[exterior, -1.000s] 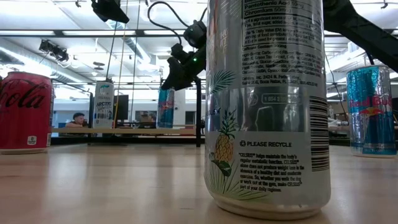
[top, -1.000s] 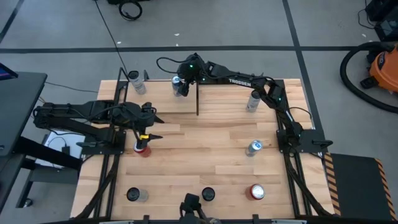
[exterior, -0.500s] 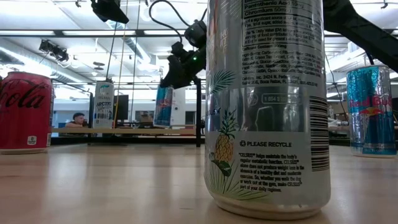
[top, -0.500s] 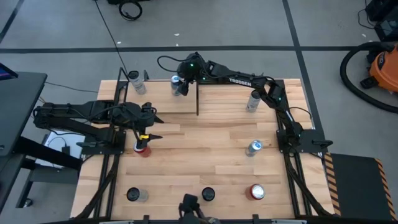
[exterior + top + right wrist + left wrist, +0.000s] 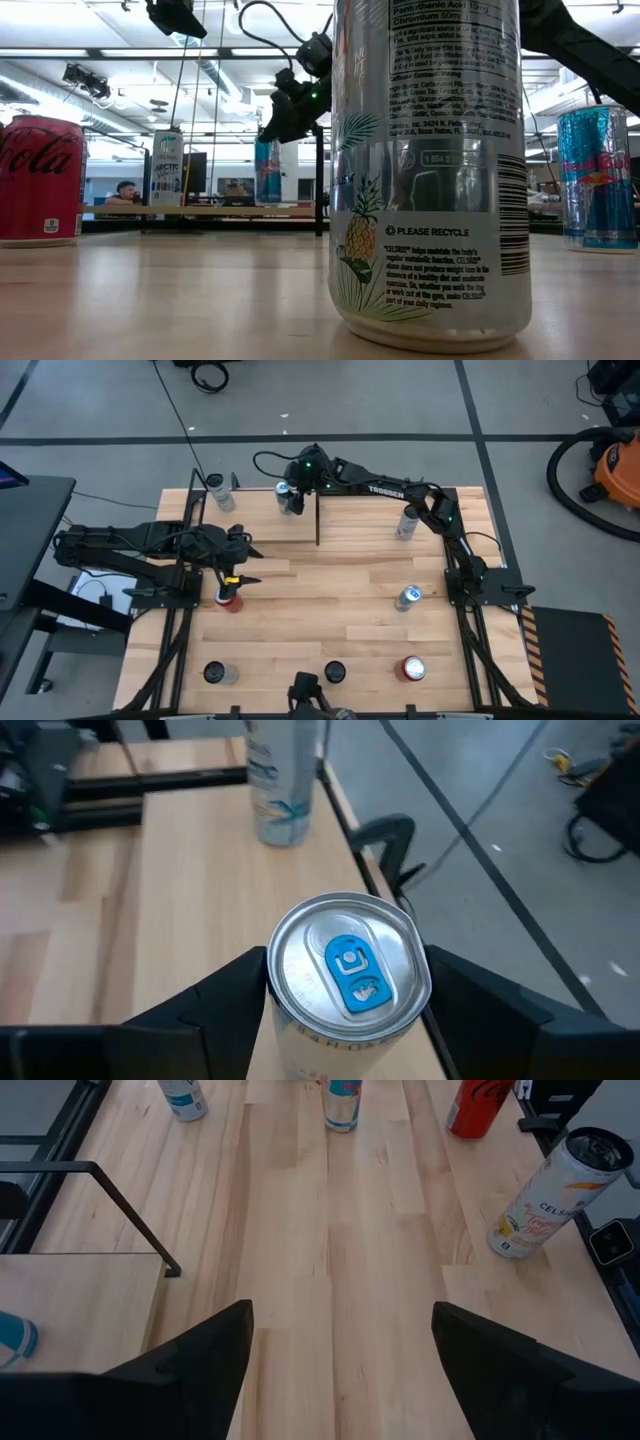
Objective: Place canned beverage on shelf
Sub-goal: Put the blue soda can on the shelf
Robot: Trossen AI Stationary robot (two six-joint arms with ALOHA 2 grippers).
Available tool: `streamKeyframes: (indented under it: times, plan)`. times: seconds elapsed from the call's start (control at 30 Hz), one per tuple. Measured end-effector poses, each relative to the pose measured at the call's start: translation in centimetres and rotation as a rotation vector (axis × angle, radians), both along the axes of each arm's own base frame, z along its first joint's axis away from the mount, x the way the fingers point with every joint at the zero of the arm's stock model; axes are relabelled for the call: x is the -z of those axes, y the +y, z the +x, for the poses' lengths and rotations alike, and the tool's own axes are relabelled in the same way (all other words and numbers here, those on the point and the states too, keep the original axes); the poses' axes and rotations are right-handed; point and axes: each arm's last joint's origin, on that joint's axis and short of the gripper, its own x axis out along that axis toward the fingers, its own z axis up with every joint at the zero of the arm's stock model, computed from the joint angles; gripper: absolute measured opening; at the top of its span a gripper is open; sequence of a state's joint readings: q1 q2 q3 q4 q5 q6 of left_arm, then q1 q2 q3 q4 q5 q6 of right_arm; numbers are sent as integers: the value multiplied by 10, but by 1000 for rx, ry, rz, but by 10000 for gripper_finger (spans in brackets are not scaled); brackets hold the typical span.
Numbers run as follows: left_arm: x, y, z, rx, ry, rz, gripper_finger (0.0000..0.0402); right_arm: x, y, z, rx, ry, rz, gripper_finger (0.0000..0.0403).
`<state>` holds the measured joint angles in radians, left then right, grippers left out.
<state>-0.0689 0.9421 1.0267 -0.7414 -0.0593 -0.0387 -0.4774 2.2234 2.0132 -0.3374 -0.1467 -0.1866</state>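
Observation:
The canned beverage (image 5: 348,970), silver with a blue tab, stands upright on the pale wood shelf (image 5: 255,525) at the table's far left, near the shelf's right upright. My right gripper (image 5: 290,492) reaches across the far edge, and its two fingers close around the can's top (image 5: 267,150). A taller white can (image 5: 218,490) stands at the shelf's far left corner. My left gripper (image 5: 340,1350) hangs open over the table's left side, holding nothing, just above a red can (image 5: 230,598). My right gripper has the can's wall just under the rim (image 5: 275,1010) between its two fingers (image 5: 220,1000), one on each opposite side, and I see no gap there. The fingers slant down from the table's right. The can stands upright with its base on the shelf board (image 5: 200,210).
Loose cans stand on the table: a pale tall one (image 5: 406,523) at the far right, a blue one (image 5: 409,597), a red one (image 5: 413,668), and two near the front edge (image 5: 335,673) (image 5: 215,673). The shelf's black upright (image 5: 318,520) stands beside my right gripper.
The can in my right gripper leaned slightly half a second ago and now stands upright on the shelf. Both arms have stayed where they were.

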Motion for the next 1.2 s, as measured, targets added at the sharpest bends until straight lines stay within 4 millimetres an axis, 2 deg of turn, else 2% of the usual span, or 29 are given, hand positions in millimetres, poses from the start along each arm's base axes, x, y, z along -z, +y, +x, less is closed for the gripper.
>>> streamKeyframes:
  times: [0.17,0.5,0.8,1.2]
  plan:
    - [2,0,-2,-1,28,0,309,0,1,-4,-12,60,16,270]
    - [3,0,-3,-21,43,-23,309,-1,1,-5,-22,51,46,261]
    - [3,0,-3,-18,44,-20,309,-18,-8,-26,46,80,113,262]
    - [4,0,-3,-22,51,-23,309,-14,-15,-35,76,131,142,262]
